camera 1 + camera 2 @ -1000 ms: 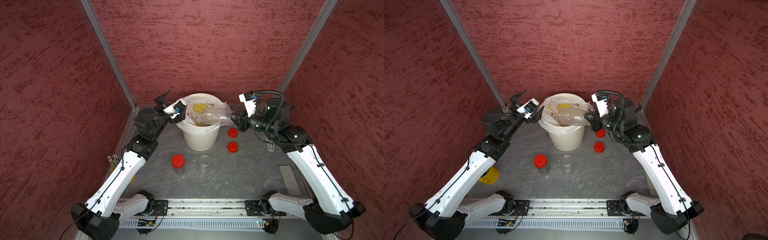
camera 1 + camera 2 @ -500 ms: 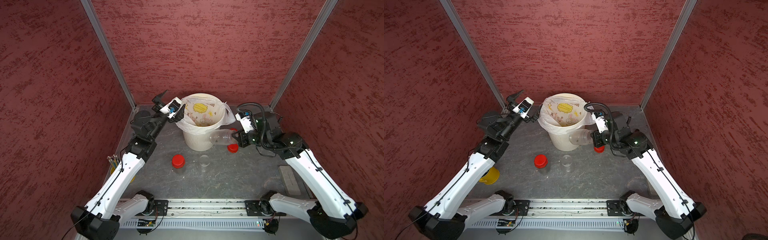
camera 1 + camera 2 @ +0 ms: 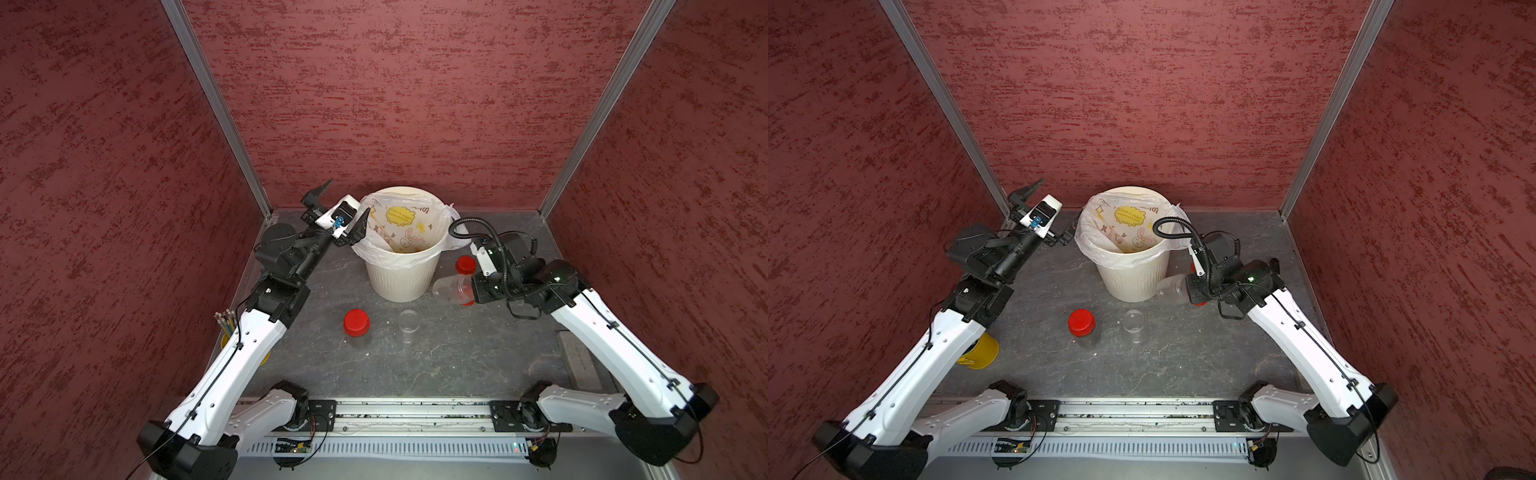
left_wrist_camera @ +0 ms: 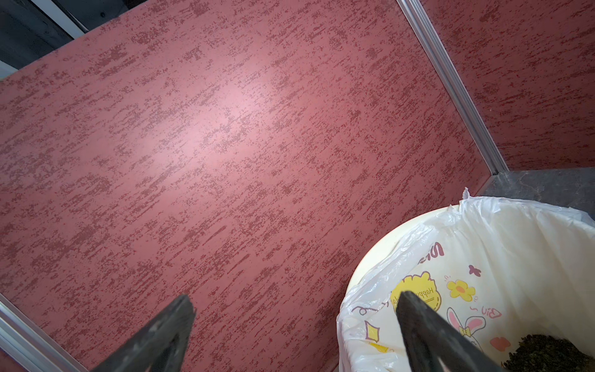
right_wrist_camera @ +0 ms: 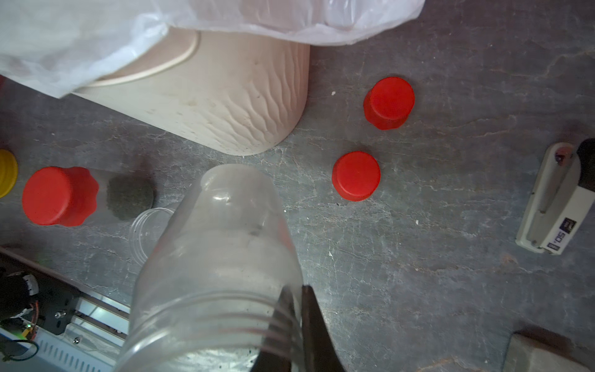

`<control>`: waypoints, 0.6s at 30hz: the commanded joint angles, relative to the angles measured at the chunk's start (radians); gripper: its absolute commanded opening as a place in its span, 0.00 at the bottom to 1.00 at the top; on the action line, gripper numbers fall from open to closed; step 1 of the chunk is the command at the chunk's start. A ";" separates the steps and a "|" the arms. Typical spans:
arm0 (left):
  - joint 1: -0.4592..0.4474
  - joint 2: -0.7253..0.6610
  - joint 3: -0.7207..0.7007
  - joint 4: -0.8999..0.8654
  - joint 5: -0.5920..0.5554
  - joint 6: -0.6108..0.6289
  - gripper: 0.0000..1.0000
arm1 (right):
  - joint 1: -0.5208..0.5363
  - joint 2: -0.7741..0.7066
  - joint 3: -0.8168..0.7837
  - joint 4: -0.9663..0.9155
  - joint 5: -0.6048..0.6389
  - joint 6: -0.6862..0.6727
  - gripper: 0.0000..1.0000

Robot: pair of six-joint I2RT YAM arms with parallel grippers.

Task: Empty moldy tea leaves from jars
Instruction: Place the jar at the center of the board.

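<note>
a robot lab test booth: red textured wall panels (image 3: 374, 104), aluminium posts (image 3: 216, 108), robot arms (image 3: 245, 361) bolted to a rail (image 3: 411, 411).

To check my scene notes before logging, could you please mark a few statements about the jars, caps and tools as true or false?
1. The right tool grips an uncapped clear jar. True.
2. The left tool is shut on a red cap. False: it stands open, holding nothing.
3. Two loose red caps lie on the table. True.
4. The capped jar is empty. False: dark tea leaves show through its wall.
</note>
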 commanded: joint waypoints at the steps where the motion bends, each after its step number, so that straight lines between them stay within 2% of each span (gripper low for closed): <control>1: 0.009 -0.009 -0.008 0.011 0.017 -0.021 1.00 | 0.022 0.013 -0.009 -0.018 0.070 0.055 0.00; 18: 0.016 -0.007 -0.022 0.007 0.030 -0.017 1.00 | 0.097 0.092 -0.123 -0.039 0.112 0.173 0.00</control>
